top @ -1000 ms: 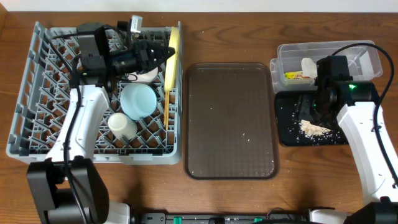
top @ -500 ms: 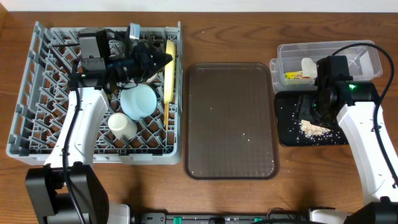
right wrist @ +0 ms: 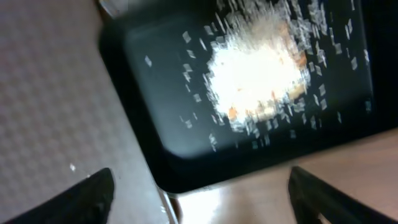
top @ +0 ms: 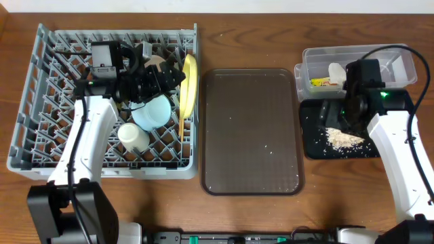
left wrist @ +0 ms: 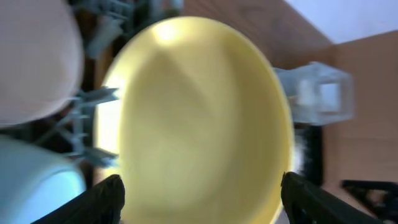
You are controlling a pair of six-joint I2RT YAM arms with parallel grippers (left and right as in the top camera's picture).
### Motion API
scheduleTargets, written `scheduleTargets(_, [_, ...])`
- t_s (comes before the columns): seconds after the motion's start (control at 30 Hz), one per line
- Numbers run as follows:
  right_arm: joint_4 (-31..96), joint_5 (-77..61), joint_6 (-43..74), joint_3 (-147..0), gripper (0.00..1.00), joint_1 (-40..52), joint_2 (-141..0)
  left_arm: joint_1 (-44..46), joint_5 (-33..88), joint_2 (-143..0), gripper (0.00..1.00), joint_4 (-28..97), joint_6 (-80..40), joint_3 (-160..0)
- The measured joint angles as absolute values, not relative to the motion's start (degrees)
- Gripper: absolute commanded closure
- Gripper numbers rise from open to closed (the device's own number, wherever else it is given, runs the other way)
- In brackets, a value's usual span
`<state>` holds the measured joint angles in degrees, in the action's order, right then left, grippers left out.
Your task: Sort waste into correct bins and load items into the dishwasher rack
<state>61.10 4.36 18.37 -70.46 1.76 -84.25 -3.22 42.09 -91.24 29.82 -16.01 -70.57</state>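
Observation:
The yellow plate stands on edge, leaning, at the right side of the grey dishwasher rack. My left gripper sits just left of it, open, with nothing between the fingers; in the left wrist view the plate fills the space ahead of the gripper. A light blue bowl and a white cup rest in the rack. My right gripper hovers open over the black tray, which holds a pile of rice scraps. The clear tub holds a wrapper and tissue.
A large brown serving tray with a few stray grains lies between the rack and the bins. In the left wrist view a white bowl sits beside the plate. The right wrist view shows the black tray's corner above bare wooden table.
My left gripper opened and let go of the yellow plate, drawing back to the left; the plate now leans in the rack. My right gripper opened a little wider over the black tray.

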Motion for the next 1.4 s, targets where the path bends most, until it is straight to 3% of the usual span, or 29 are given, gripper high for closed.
scheduleTargets(0.3, [41.69,-7.01,9.10,-70.61,0.07,3.66,-84.25,-2.33,21.69,-80.77,0.13,41.63,-10.57,-70.54])
scheduleTargets(0.5, [50.00,-8.29,3.66,-70.72,0.14,5.21,-84.25,-1.87,8.05,-79.40,0.13,62.59,-10.87,-70.28])
scheduleTargets(0.6, [54.68,-7.20,3.44,-70.72,0.13,5.17,-84.25,-1.85,5.63,-79.24,0.13,66.85,-10.90,-69.58])
scheduleTargets(0.7, [57.23,-6.37,3.49,-70.63,0.12,5.17,-84.14,-1.85,4.34,-77.30,0.13,67.16,-10.90,-67.46])
scheduleTargets(0.9, [52.34,-5.52,4.58,-64.27,0.01,5.17,-76.60,-1.85,3.51,-63.31,0.12,62.28,-10.61,-59.70])
scheduleTargets(1.17, [43.44,-3.79,4.82,-48.58,0.01,5.17,-50.78,-1.85,2.98,-36.60,0.12,56.10,-10.46,-50.65])
scheduleTargets(1.4, [43.62,-2.79,4.82,-44.97,0.01,5.17,-41.21,-1.85,2.96,-26.70,0.12,55.53,-10.46,-50.09])
